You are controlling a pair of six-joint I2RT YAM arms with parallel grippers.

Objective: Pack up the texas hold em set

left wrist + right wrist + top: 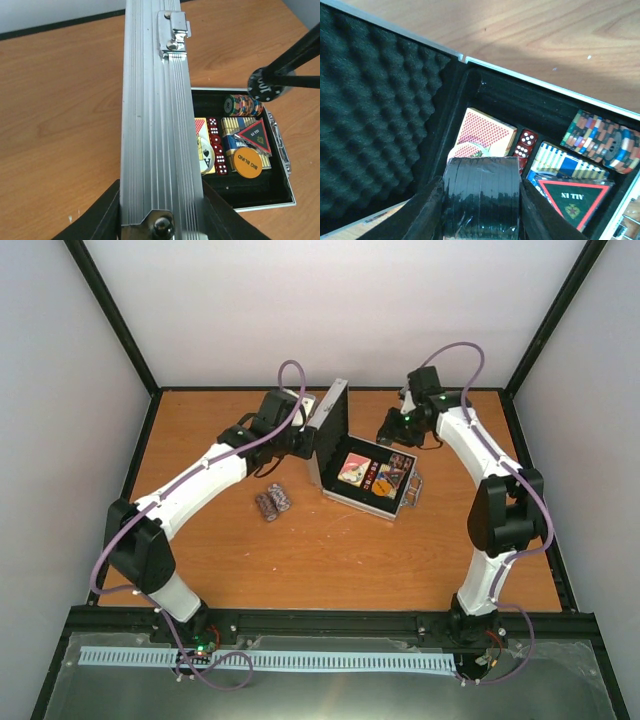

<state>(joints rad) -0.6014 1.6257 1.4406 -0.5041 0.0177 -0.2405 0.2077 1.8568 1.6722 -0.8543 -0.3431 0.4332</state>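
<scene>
- Silver case sits open mid-surface, holding cards and dice.
- Left fingers clamp its upright lid.
- Right fingers grip a black chip stack over it.
- Two chip stacks lie beside it.

Bench: wood-grain surface, orange-brown, smooth, low sheen. Lid edge is seen as ribbed brushed metal with a satin finish. Latch at its 12 o'clock end is polished, mirror-bright. Foam lining is noted as matt black, egg-crate textured. Black stack is wrapped in glossy, creased film. Chip stack at its 2 o'clock: smooth, plastic-looking. Dice: glossy red. Orange disc: smooth, matt.
</scene>
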